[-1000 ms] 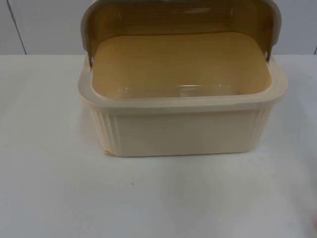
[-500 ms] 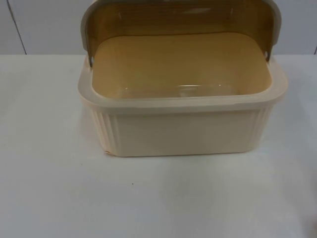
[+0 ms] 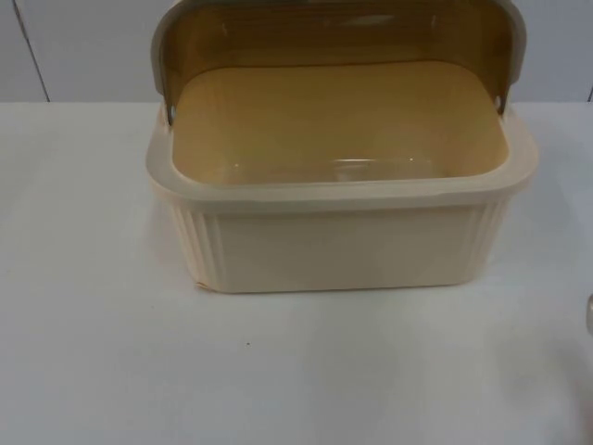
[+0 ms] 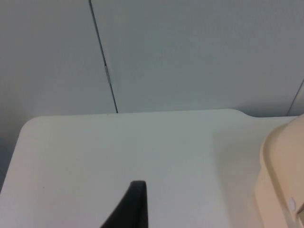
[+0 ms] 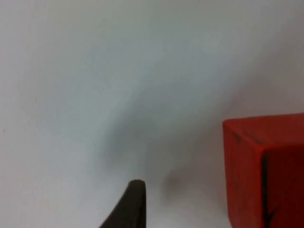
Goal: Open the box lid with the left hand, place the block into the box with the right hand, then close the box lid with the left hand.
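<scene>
Right gripper (image 5: 137, 209), finger state indeterminable, hangs over the white table (image 3: 93, 352) just beside the red block (image 5: 263, 171), apparently lining up a grasp, while the cream box (image 3: 343, 236) stands with its amber lid (image 3: 334, 32) raised to receive it and the left gripper (image 4: 135, 209) waits aside.

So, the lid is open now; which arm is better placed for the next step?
The right. Its hand hangs low over the white table right beside the red block. The left hand is over bare table beside the box, whose lid is up.
</scene>
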